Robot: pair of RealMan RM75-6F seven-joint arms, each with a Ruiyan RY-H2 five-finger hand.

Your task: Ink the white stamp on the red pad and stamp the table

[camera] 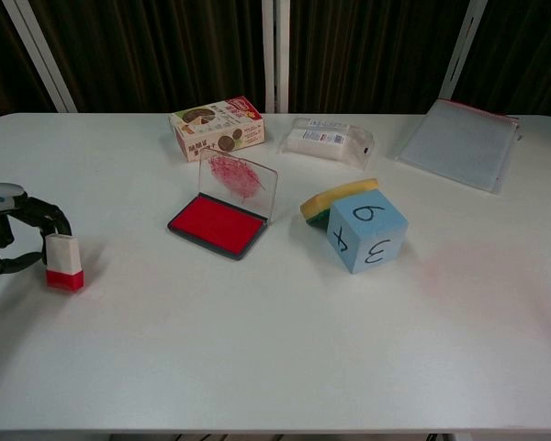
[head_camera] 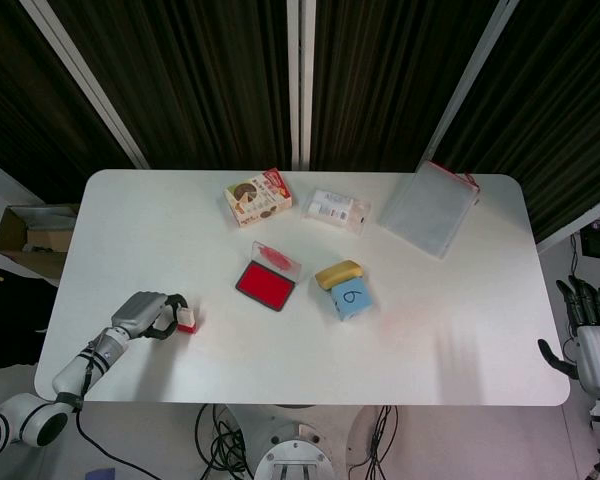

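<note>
Left hand (camera: 9,234): fingers pinching white stamp (camera: 64,261), upright on table (camera: 275,349).
Right hand (head_camera: 592,345): spread, idle.
Risk: sideways tug could smear the print.

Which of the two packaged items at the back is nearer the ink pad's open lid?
The printed snack box, left of the clear plastic-wrapped white pack. It sits just behind the red ink pad, whose stained lid stands up.

Bright even light, soft shadows, sharp focus
</note>
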